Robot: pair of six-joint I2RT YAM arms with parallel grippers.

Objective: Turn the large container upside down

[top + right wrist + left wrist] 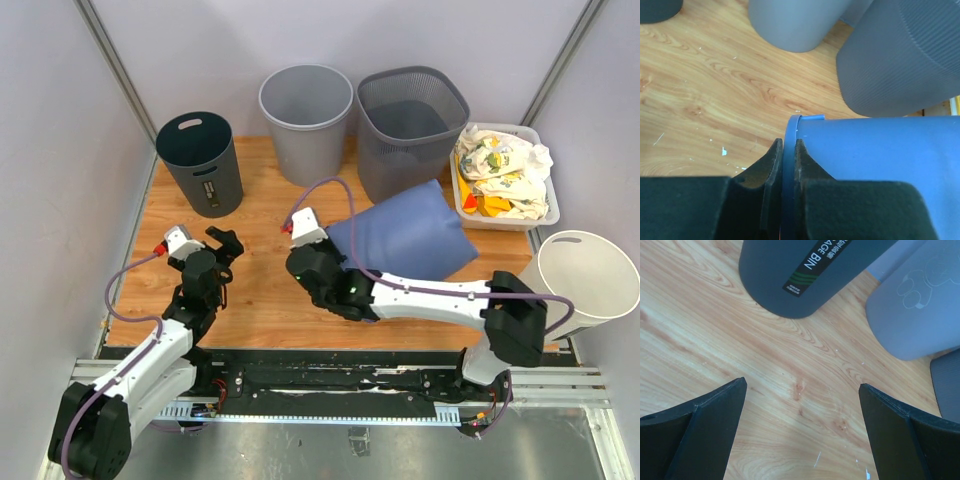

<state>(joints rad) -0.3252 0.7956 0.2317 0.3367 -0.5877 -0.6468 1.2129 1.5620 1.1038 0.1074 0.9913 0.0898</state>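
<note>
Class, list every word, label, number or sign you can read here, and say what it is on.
"AGE BIN": black label on the dark bin, left wrist view; start cut off by the frame.
Smaller line beside it: too blurred to read.
Paw print, no words: light grey bin.
Prints on the cloths in the tray: too small to read.
Blue container: no text visible.

bare tabletop (255, 290) before left pincer (226, 243), dark bin (205, 185) and grey bin (310, 155) beyond
</note>
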